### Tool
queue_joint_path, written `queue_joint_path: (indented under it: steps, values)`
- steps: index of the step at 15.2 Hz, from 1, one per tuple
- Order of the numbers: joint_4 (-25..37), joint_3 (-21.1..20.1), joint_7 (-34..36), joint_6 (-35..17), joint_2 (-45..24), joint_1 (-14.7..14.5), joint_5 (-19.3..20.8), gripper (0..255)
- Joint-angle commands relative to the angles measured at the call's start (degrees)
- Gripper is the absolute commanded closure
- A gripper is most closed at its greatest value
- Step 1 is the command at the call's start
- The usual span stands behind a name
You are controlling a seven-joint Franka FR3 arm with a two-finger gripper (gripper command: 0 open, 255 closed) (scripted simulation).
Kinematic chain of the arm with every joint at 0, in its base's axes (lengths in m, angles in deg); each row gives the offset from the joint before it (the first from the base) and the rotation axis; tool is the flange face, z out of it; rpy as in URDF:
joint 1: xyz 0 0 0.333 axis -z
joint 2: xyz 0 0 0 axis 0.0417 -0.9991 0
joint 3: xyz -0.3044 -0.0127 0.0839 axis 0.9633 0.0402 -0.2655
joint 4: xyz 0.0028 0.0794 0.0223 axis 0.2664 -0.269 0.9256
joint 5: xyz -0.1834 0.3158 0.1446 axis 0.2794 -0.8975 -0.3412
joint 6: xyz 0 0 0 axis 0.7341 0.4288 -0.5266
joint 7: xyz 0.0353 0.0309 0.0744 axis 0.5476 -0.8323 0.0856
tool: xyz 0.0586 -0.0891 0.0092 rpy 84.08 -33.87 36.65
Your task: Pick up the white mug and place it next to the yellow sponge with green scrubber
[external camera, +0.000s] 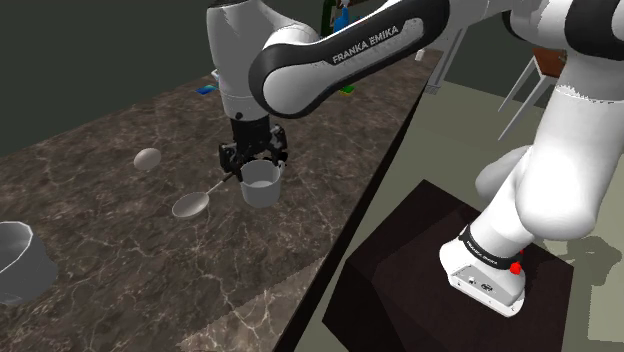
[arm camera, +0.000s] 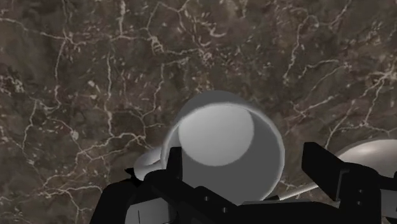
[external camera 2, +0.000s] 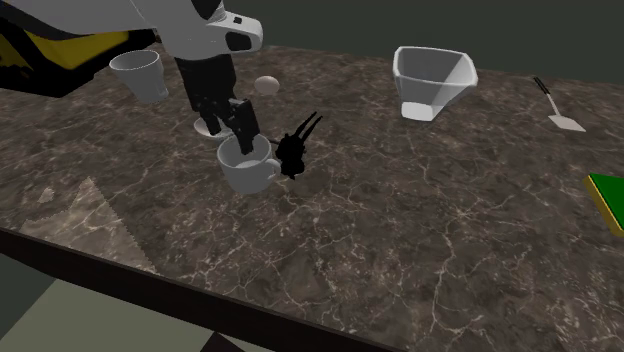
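Dark marble counter (external camera: 120, 260) below me. My end effector (external camera: 257, 167) is spread: one finger inside the mug's rim, other outside w/ a gap. Grey-white mug (external camera: 262, 186) stands upright on counter, long axis vertical, mouth up, handle toward 2nd exterior view's lower right, well apart from green-topped sponge (external camera 2: 606, 198).
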State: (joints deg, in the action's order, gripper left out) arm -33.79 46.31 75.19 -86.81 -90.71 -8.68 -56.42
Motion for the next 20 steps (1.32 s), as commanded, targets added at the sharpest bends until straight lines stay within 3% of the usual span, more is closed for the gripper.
queue_joint_path:
  steps: [1, 3, 10, 18, 19, 20]
  values:
    - [6.0, 0.2, 2.5, 1.3, -5.4, -2.1, 2.3, 0]
    - [8.9, 0.6, 3.5, 1.9, -8.0, -3.3, 3.2, 0]
    - [5.9, 1.3, 4.3, -3.0, -10.1, -3.6, 4.5, 0]
    - [5.9, 1.3, 4.3, -3.0, -10.1, -3.6, 4.5, 0]
    - [5.9, 1.3, 4.3, -3.0, -10.1, -3.6, 4.5, 255]
    - [5.9, 1.3, 4.3, -3.0, -10.1, -3.6, 4.5, 255]
